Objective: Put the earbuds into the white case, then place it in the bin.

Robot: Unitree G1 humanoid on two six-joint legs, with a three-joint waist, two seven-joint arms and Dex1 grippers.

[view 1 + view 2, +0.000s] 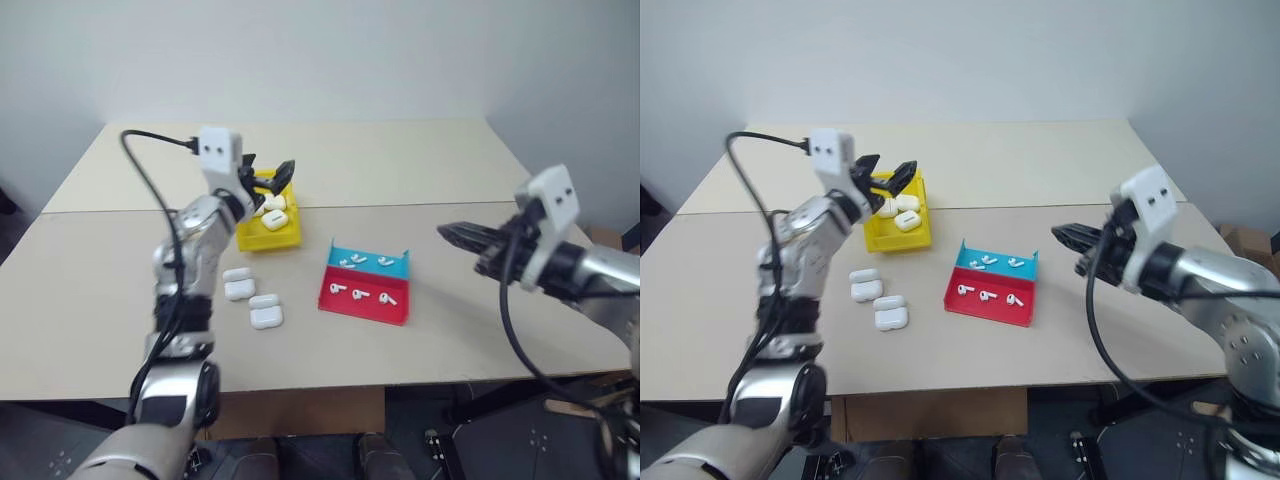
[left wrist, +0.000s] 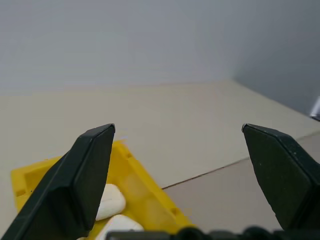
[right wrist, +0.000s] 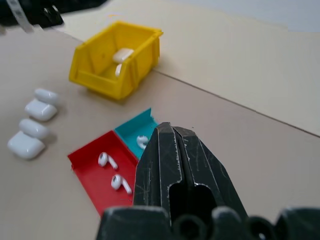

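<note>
Left gripper [image 1: 270, 176] hangs released and empty over the yellow bin [image 1: 268, 236] holding white cases [image 1: 274, 220], right gripper [image 1: 458, 235] clenched empty above the counter [image 1: 450, 170], earbuds [image 1: 361, 294] in red-teal tray [image 1: 398, 312].

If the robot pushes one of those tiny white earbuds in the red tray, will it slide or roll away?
Probably it would skid easily: each earbud looks glossy and very small, so likely light. The stem should stop a long roll; it may just spin. The red tray has raised walls, which would likely keep it in.
</note>
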